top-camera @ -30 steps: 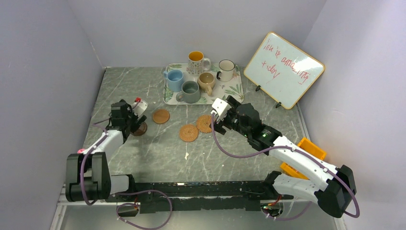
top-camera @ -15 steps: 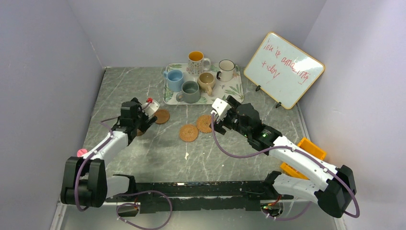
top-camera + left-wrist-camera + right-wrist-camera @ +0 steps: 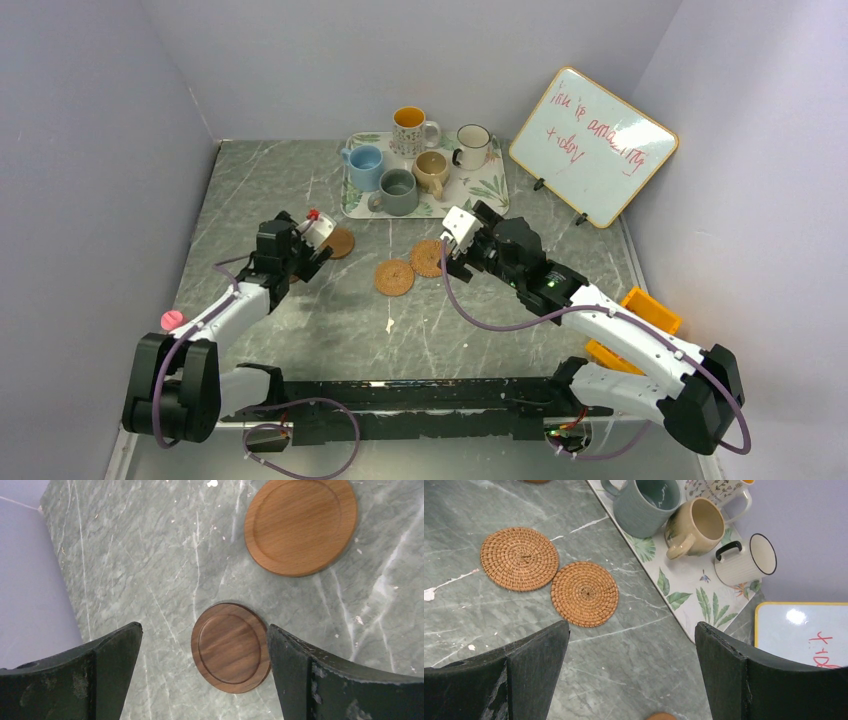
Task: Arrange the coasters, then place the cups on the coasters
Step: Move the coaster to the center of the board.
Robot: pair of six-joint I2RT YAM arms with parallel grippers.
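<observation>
Jaws of the left arm, released, hang directly above the dark-brown round wooden coaster on the grey marble counter.

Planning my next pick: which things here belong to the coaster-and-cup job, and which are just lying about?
Job: two woven coasters, light wooden coaster, dark wooden coaster, blue cup, grey-green cup, tan cup, white cup, patterned cup.
Lying about: leaf-print tray, whiteboard, orange object.

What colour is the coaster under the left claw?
Dark brown coaster, smooth wood grain; clearest in left wrist view.
</observation>
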